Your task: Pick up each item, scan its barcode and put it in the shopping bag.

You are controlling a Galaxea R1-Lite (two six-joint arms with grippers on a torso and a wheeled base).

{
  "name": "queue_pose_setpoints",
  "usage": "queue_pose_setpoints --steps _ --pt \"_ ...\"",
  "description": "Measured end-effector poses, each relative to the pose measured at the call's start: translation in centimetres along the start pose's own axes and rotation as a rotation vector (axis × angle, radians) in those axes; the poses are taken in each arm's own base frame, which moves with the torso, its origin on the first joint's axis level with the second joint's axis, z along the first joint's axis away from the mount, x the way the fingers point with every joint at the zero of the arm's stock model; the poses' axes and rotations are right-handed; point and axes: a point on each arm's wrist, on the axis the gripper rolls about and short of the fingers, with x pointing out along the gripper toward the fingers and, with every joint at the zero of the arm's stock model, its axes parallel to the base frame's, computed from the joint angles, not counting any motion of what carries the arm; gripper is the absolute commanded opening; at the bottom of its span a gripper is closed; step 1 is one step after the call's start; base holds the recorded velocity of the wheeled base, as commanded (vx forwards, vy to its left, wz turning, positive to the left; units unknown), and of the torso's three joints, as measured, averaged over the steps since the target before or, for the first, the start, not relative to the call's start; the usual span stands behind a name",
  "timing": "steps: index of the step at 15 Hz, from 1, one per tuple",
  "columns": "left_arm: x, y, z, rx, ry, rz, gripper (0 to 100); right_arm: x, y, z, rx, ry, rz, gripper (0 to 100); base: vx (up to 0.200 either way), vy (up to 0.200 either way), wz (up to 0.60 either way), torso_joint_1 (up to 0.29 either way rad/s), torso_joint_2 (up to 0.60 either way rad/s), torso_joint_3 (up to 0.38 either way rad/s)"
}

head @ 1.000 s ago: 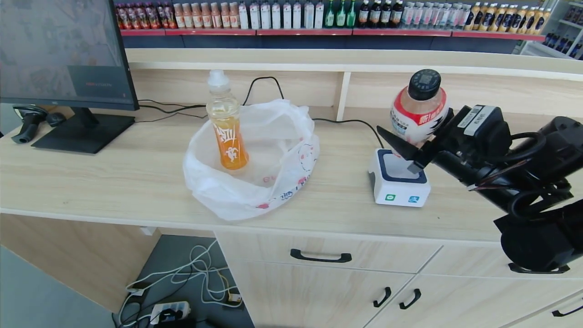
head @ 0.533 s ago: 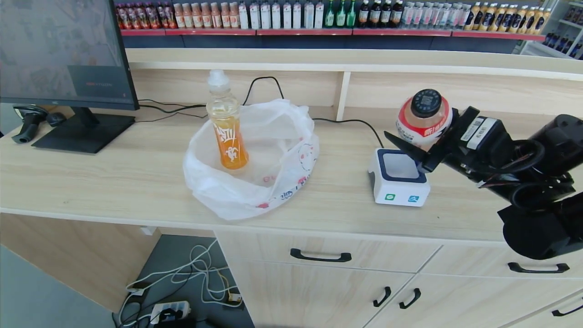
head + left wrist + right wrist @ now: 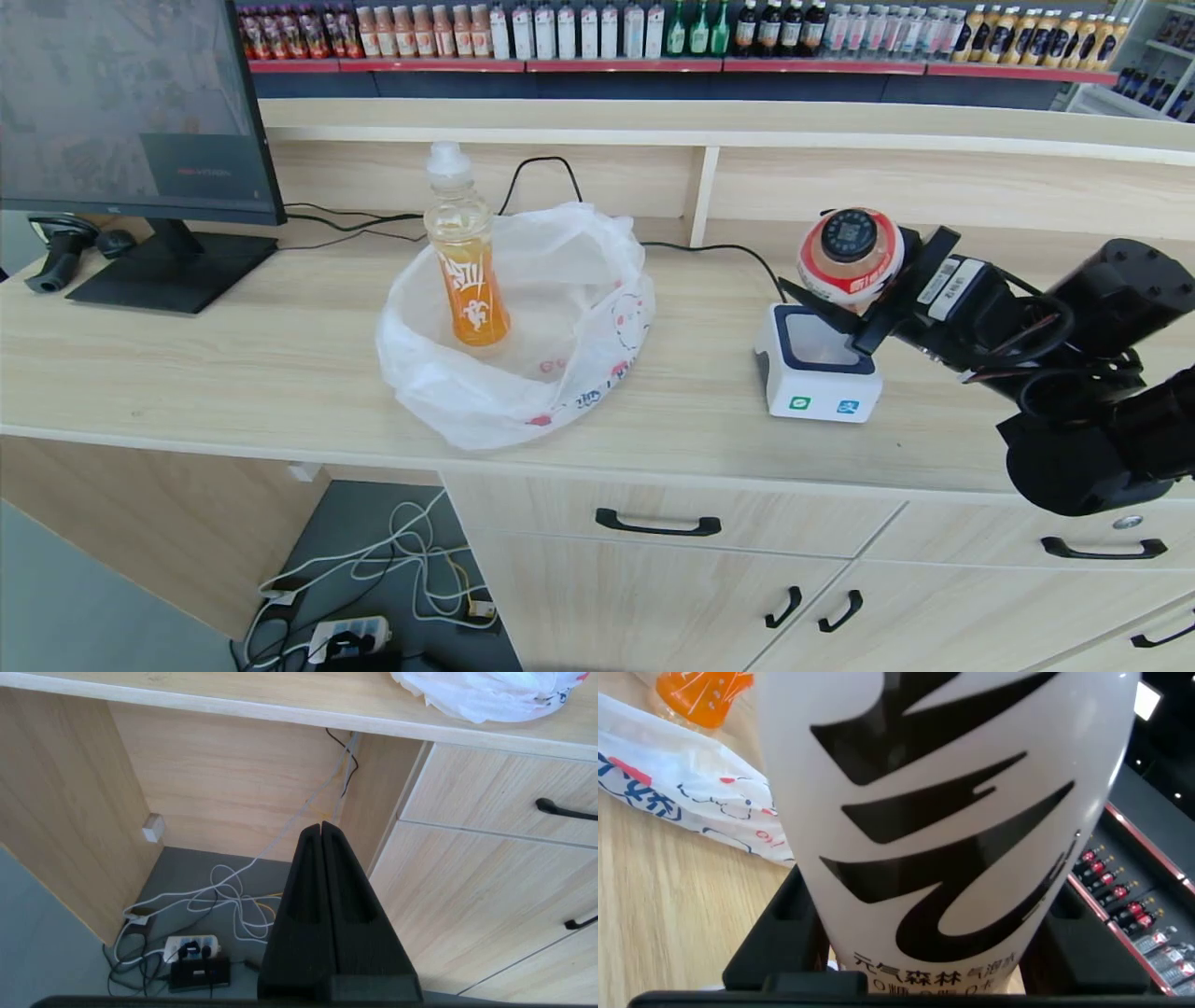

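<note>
My right gripper (image 3: pixel 864 299) is shut on a white bottle with a black cap and red band (image 3: pixel 848 254). The bottle is tilted, its cap toward the camera, held just above the white barcode scanner (image 3: pixel 817 366) on the counter. From the right wrist the bottle (image 3: pixel 943 821) is close up, with black brush marks on its label. An orange drink bottle (image 3: pixel 462 257) stands upright inside the white shopping bag (image 3: pixel 523 322) at mid-counter. My left gripper (image 3: pixel 322 840) hangs shut and empty below counter level, in front of the cabinet.
A monitor (image 3: pixel 131 112) on its stand sits at the counter's back left, with a handheld scanner (image 3: pixel 56 252) beside it. Cables run along the back wall. Drawers with black handles (image 3: pixel 658 525) lie under the counter edge. Bare wood lies between the monitor and the bag.
My right gripper has tipped the white bottle forward and lowered it toward the scanner; its cap now faces the camera. The bag and the orange bottle have not moved.
</note>
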Motion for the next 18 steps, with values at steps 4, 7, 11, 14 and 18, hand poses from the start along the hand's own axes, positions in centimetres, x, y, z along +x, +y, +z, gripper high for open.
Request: queue_pose_setpoints --steps 4,7,11,14,18 --pt "0.0 0.0 0.0 0.001 0.0 0.0 0 -0.1 0.3 -0.3 -0.005 0.006 0.008 0 0.0 0.0 0.0 0.0 0.0 0.0" --pt "0.0 0.0 0.0 0.001 0.0 0.0 0 -0.1 0.4 -0.8 -0.001 0.012 0.011 0 0.0 0.0 0.0 0.0 0.0 0.0" --pt "0.0 0.0 0.0 0.001 0.0 0.0 0 0.0 0.6 -1.1 0.004 0.017 0.009 0 0.0 0.0 0.0 0.0 0.0 0.0" --pt "0.0 0.0 0.0 0.001 0.0 0.0 0 -0.1 0.6 -1.4 0.007 0.027 0.006 0 0.0 0.0 0.0 0.0 0.0 0.0" --pt "0.0 0.0 0.0 0.001 0.0 0.0 0 -0.3 0.7 -1.4 0.01 0.039 0.005 0 0.0 0.0 0.0 0.0 0.0 0.0"
